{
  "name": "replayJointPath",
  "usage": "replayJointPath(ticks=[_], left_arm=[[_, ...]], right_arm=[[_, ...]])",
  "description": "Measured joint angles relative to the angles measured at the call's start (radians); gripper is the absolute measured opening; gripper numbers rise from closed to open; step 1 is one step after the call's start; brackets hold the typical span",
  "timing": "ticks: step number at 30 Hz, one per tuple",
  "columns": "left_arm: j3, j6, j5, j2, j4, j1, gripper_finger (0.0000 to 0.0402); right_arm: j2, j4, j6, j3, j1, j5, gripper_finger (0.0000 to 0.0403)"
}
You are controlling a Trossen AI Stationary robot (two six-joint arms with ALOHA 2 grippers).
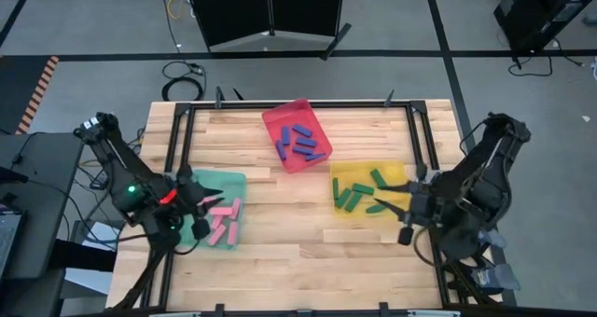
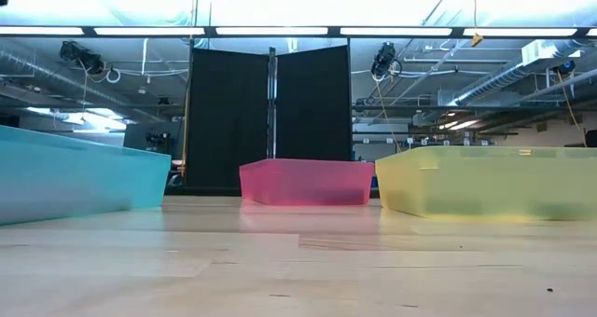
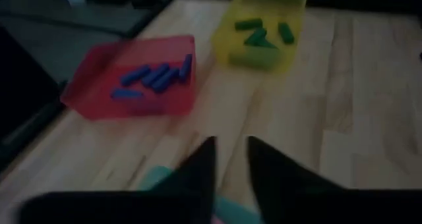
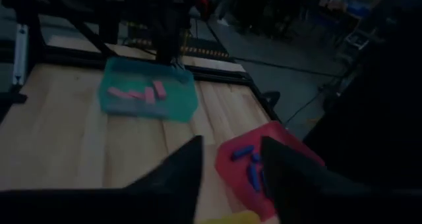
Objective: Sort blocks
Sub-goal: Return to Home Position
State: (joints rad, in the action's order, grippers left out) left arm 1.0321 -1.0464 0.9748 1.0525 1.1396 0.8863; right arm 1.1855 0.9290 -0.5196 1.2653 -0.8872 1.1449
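Several pink blocks [image 1: 224, 222] lie in the teal tray [image 1: 233, 182] at the table's left. Blue-purple blocks [image 1: 300, 142] lie in the red tray [image 1: 280, 121] at the far middle. Dark green blocks [image 1: 359, 194] lie in the yellow tray [image 1: 396, 172] at the right. My left gripper [image 1: 201, 208] hovers over the teal tray's left part; its fingers [image 3: 231, 141] stand apart with nothing between them. My right gripper [image 1: 394, 208] hovers at the yellow tray's near right corner, open and empty [image 4: 231, 140].
All three trays rest on the wooden table [image 1: 308, 261], inside a black frame [image 1: 177, 140] that runs along the left, far and right edges. Bare wood lies between the trays and along the near edge. The low view shows the trays' walls [image 2: 306, 182] only.
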Motion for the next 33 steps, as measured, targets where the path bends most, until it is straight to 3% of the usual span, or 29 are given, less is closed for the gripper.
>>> replayJointPath(ticks=[3,5,8,12,15,18,20,22,24,29,33], left_arm=[[-0.034,-0.006,0.061,-0.027,-0.005,0.039,0.0020],[-0.070,-0.005,0.093,-0.051,-0.032,0.060,0.0011],[-0.146,0.017,0.146,-0.105,-0.104,0.086,0.0006],[-0.303,0.197,0.168,-0.209,-0.375,0.054,0.0003],[-0.450,0.431,0.055,-0.287,-0.728,-0.028,0.0003],[-0.597,0.672,-0.124,-0.327,-1.136,-0.138,0.0002],[-0.658,0.762,-0.204,-0.326,-1.279,-0.215,0.0002],[-0.690,0.795,-0.237,-0.330,-1.306,-0.273,0.0001],[-0.694,0.810,-0.240,-0.344,-1.285,-0.310,0.0001],[-0.696,0.918,-0.252,-0.459,-1.250,-0.320,0.0001],[-0.695,0.910,-0.247,-0.636,-1.092,-0.321,0.0001]], right_arm=[[-0.057,-0.001,-0.107,-0.121,-0.094,0.077,0.0067],[-0.098,-0.006,-0.170,-0.212,-0.151,0.131,0.0020],[-0.176,-0.019,-0.288,-0.346,-0.197,0.174,0.0014],[-0.269,-0.115,-0.370,-0.527,-0.140,0.168,0.0007],[-0.337,-0.345,-0.252,-0.666,-0.081,0.111,0.0007],[-0.386,-0.746,0.010,-0.804,0.015,-0.019,0.0005],[-0.394,-1.050,0.231,-0.886,0.090,-0.154,0.0005],[-0.396,-1.271,0.415,-0.943,0.159,-0.257,0.0005],[-0.417,-1.360,0.533,-0.982,0.214,-0.306,0.0005],[-0.593,-1.339,0.577,-1.068,0.336,-0.491,0.0005],[-0.792,-1.246,0.535,-1.145,0.384,-0.594,0.0005]])
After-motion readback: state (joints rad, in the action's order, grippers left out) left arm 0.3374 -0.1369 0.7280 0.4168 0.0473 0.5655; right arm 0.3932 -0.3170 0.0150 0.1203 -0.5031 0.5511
